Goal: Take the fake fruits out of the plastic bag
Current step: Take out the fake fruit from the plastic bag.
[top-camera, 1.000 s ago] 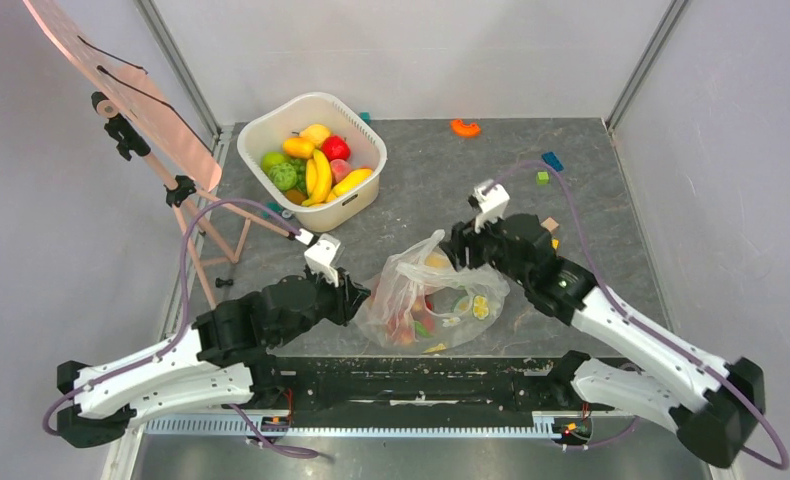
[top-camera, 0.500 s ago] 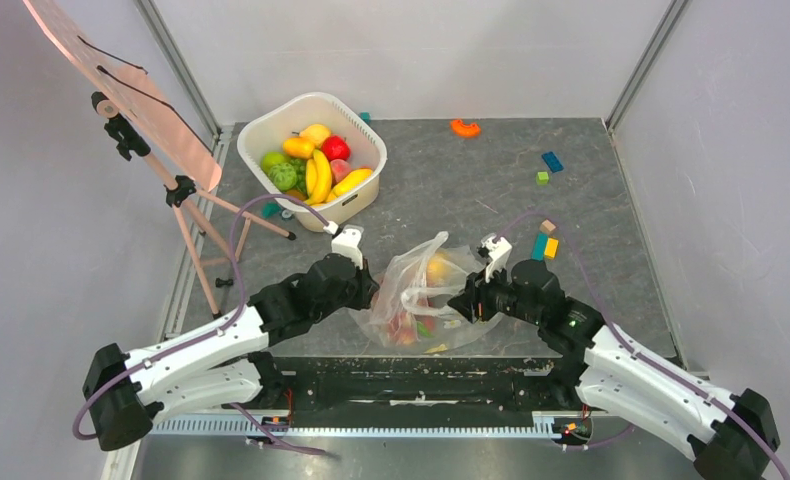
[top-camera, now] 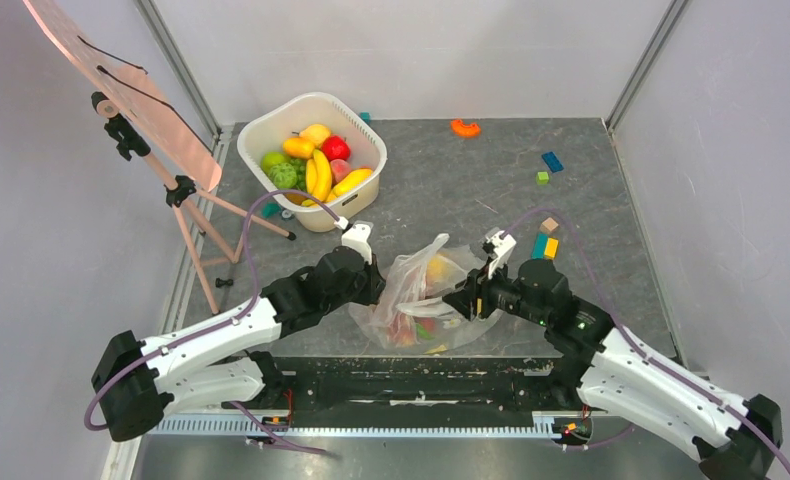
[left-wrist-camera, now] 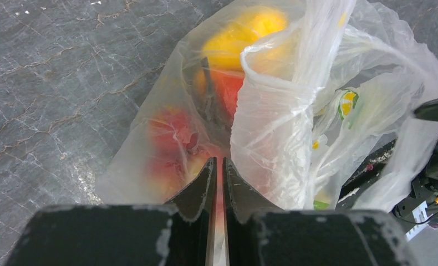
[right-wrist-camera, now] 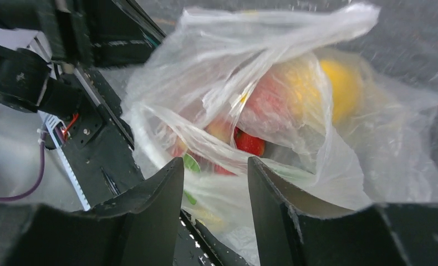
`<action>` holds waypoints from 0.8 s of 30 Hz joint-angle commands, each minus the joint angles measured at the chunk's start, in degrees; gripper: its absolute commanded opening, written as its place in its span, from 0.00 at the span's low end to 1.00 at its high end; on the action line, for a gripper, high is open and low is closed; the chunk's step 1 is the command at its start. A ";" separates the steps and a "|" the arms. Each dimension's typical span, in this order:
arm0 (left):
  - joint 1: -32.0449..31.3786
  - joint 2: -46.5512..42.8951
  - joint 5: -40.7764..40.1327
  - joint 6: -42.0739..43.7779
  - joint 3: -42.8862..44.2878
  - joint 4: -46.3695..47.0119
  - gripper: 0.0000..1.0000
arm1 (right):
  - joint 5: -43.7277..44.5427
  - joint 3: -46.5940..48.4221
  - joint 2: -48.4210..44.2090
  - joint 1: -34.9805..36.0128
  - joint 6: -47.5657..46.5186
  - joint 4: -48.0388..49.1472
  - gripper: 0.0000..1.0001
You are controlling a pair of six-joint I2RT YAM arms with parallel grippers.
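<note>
The plastic bag (top-camera: 426,295) lies crumpled on the grey table near the front edge, with the fake fruits inside it. Through the film I see a round yellow fruit (left-wrist-camera: 244,33) (right-wrist-camera: 339,88) and red and pink ones (left-wrist-camera: 169,136) (right-wrist-camera: 249,143). My left gripper (top-camera: 376,285) (left-wrist-camera: 217,162) presses into the bag's left side, jaws nearly together with nothing between them. My right gripper (top-camera: 466,298) (right-wrist-camera: 214,163) is at the bag's right side, open, with a fold of the bag lying between its fingers.
A white tub (top-camera: 254,130) holding bananas and other fruit stands at the back left. A pink easel (top-camera: 186,190) leans at the left. Small blocks (top-camera: 543,245) sit right of the bag, others (top-camera: 552,161) and an orange piece (top-camera: 465,128) further back. The black rail (top-camera: 411,375) runs just in front of the bag.
The left gripper moved right onto the bag's left side and closed. The right gripper came down from the bag's upper right to its right side, narrowing somewhat.
</note>
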 commanded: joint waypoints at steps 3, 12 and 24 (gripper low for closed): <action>0.60 -0.24 0.08 0.37 2.19 2.68 0.13 | 3.32 4.61 -6.03 0.19 -3.56 -12.86 0.45; 2.39 0.93 0.20 1.74 3.40 2.88 0.12 | 0.97 -6.29 -16.61 0.23 1.88 -11.65 0.37; 4.99 4.01 1.66 3.45 5.94 4.93 0.12 | 3.97 -15.59 -11.45 0.19 6.55 5.83 0.26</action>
